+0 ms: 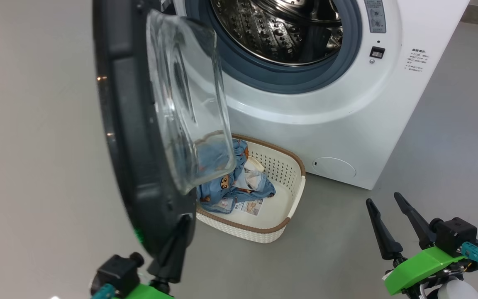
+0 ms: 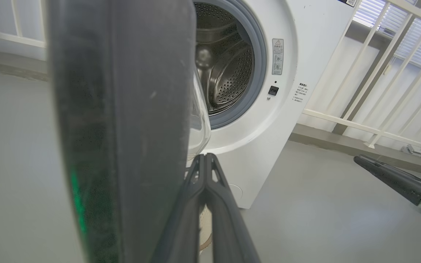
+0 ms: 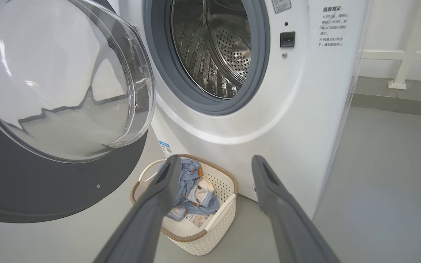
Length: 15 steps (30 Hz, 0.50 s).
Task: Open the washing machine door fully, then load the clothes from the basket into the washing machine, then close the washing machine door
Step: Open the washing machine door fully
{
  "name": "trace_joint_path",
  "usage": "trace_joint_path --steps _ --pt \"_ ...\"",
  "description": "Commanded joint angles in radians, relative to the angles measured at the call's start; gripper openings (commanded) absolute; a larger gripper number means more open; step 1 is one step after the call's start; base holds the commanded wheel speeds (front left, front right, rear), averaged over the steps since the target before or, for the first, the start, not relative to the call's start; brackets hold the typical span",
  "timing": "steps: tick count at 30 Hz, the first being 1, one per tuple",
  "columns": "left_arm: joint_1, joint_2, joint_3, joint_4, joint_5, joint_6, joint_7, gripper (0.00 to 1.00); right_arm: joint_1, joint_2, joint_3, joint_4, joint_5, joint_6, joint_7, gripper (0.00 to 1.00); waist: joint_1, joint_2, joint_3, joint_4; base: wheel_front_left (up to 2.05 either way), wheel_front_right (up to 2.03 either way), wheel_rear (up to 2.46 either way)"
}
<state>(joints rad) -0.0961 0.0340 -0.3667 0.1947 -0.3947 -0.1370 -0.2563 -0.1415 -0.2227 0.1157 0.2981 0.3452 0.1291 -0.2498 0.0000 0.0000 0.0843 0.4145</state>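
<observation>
The washing machine [image 1: 326, 116] stands with its steel drum [image 1: 280, 29] exposed. Its door [image 1: 139, 137] is swung out toward me and seen edge-on, with the black rim on the left and the glass bowl facing the machine. My left gripper [image 1: 179, 236] is shut with nothing between its fingers, its tips against the inner side of the door's lower rim [image 2: 122, 128]. The basket [image 1: 280, 166] sits on the floor below the opening and holds the blue bear-print clothes [image 1: 239, 182]. My right gripper [image 1: 383, 199] hangs open to the basket's right, pointing at the machine's lower front.
Grey floor [image 1: 450, 145] spreads out to the right of the machine and around the basket. A white railing [image 2: 378, 73] runs behind the machine on its right. The open door overhangs the basket's left half.
</observation>
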Motion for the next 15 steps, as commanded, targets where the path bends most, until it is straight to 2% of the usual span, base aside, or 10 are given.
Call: trace_joint_path --steps 1,15 --pt "-0.047 0.025 0.068 -0.012 0.010 0.006 -0.006 0.00 -0.001 -0.006 0.019 -0.028 -0.001 0.002 -0.012 1.00 0.0000 0.0000 0.000 0.001 0.00 0.00 0.00" --pt "-0.047 0.029 0.310 0.021 0.078 0.031 -0.006 0.00 -0.003 0.000 0.015 -0.030 -0.004 0.002 -0.012 1.00 0.0000 0.0000 0.004 0.012 0.00 0.00 0.00"
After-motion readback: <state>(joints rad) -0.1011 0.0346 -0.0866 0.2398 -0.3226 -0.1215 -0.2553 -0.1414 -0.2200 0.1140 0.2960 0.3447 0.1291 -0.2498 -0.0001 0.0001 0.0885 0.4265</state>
